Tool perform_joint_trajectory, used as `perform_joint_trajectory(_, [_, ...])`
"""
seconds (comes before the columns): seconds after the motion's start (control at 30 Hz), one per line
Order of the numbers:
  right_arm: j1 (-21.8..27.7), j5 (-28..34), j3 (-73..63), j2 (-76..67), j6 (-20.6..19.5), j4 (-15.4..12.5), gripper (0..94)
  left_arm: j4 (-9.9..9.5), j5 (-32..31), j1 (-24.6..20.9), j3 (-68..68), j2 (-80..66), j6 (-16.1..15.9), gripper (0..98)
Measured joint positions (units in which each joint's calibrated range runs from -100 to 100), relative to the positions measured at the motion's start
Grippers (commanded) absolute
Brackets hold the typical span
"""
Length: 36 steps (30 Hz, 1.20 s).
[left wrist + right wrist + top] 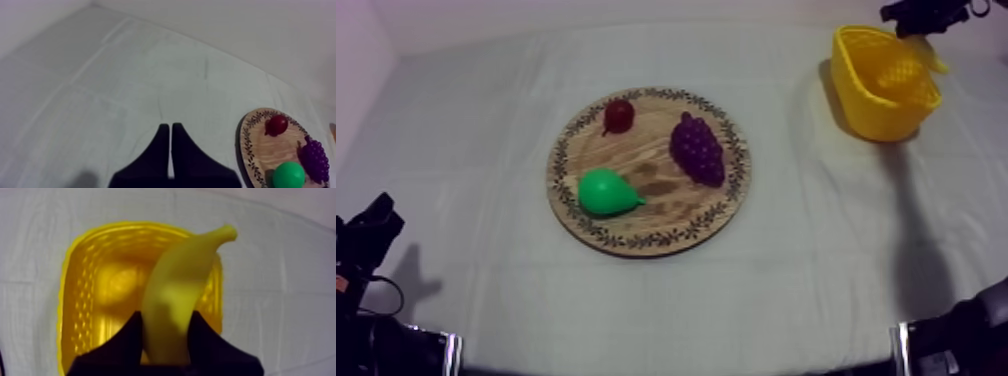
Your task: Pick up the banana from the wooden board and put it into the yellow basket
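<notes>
The banana (pixel 175 283) is clamped between the black fingers of my right gripper (pixel 167 319) and hangs just above the open yellow basket (pixel 90 288), its tip pointing away from the gripper. From above, the right gripper (pixel 924 18) sits over the basket (pixel 876 100) at the table's far right. The round wooden board (pixel 648 225) in the middle carries a green pear (pixel 606 192), purple grapes (pixel 697 148) and a small red fruit (pixel 619 115). My left gripper (pixel 170 129) is shut on nothing, low over bare cloth to the left of the board (pixel 255 145).
Open cloth lies between the board and the basket and along the table's front. A wall runs behind the table's far edge. The left arm (pixel 371 235) rests at the near left corner, and part of the right arm (pixel 961 335) shows at the near right.
</notes>
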Motion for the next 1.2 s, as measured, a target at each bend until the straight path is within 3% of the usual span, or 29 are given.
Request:
perform_joint_trajectory(0.1, [0.0,-1.2,0.1,2.4,1.9,-1.4,16.8,0.00,0.0,0.0,0.0,0.0,0.0,0.1])
perform_joint_trajectory(0.23, [-0.1,-3.0,-0.3,5.4,3.3,-2.3,32.7,0.00,0.0,0.0,0.0,0.0,0.0,0.1])
perform_joint_trajectory(0.4, [-0.3,-3.5,-0.5,8.5,3.5,-2.0,59.8,0.00,0.0,0.0,0.0,0.0,0.0,0.1])
perform_joint_trajectory(0.53, [-0.4,-3.8,-0.5,9.3,2.9,-1.8,66.6,0.00,0.0,0.0,0.0,0.0,0.0,0.1])
perform_joint_trajectory(0.63, [-0.3,-4.0,-0.6,7.8,3.0,-2.4,61.8,0.00,0.0,0.0,0.0,0.0,0.0,0.1])
perform_joint_trajectory(0.8, [0.9,-7.0,2.3,1.8,4.5,-5.4,33.3,0.00,0.0,0.0,0.0,0.0,0.0,0.1])
perform_joint_trajectory(0.9, [1.7,-12.4,6.8,-3.9,4.9,-7.5,20.6,0.00,0.0,0.0,0.0,0.0,0.0,0.1])
perform_joint_trajectory(1.2, [1.3,-33.1,30.3,-27.5,6.3,-12.6,7.7,0.00,0.0,0.0,0.0,0.0,0.0,0.1])
